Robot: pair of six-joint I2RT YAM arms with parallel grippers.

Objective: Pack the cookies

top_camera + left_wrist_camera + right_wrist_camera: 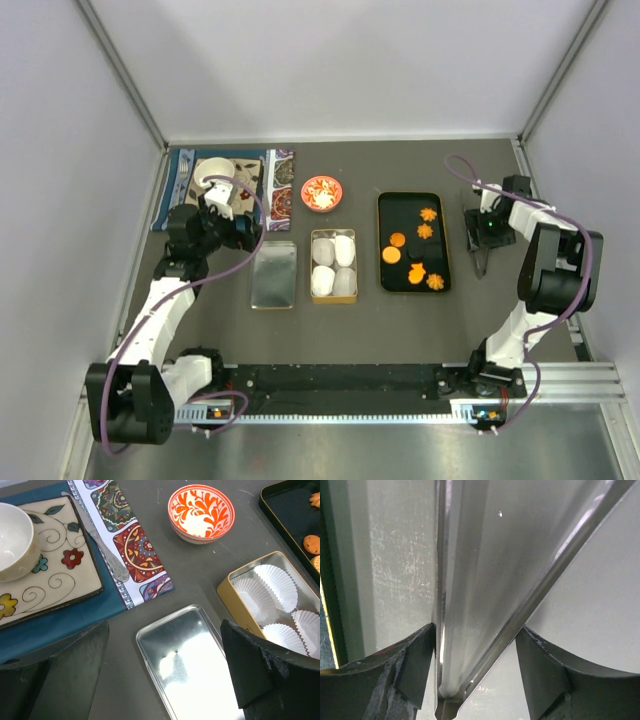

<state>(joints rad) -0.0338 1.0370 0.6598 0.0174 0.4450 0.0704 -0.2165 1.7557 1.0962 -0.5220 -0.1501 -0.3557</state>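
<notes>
The cookies (397, 239), mostly orange discs and flower shapes, lie on a black tray (440, 205) right of centre. Three of the cookies (312, 544) show at the right edge of the left wrist view. My right gripper (484, 238) hovers just right of the tray. It is partly open around a pair of metal tongs (485, 580), whose two arms run up between the fingers (415, 655). My left gripper (165, 630) stands wide open and holds nothing, above the top end of a silver tin lid (195, 665).
A gold tin (333, 236) holding white paper cups (272, 582) sits between the lid (274, 275) and the tray. A red-and-white bowl (322, 193) stands behind it. At back left a patterned placemat (280, 185) carries a plate (60, 575), a white cup (12, 540) and cutlery (105, 547).
</notes>
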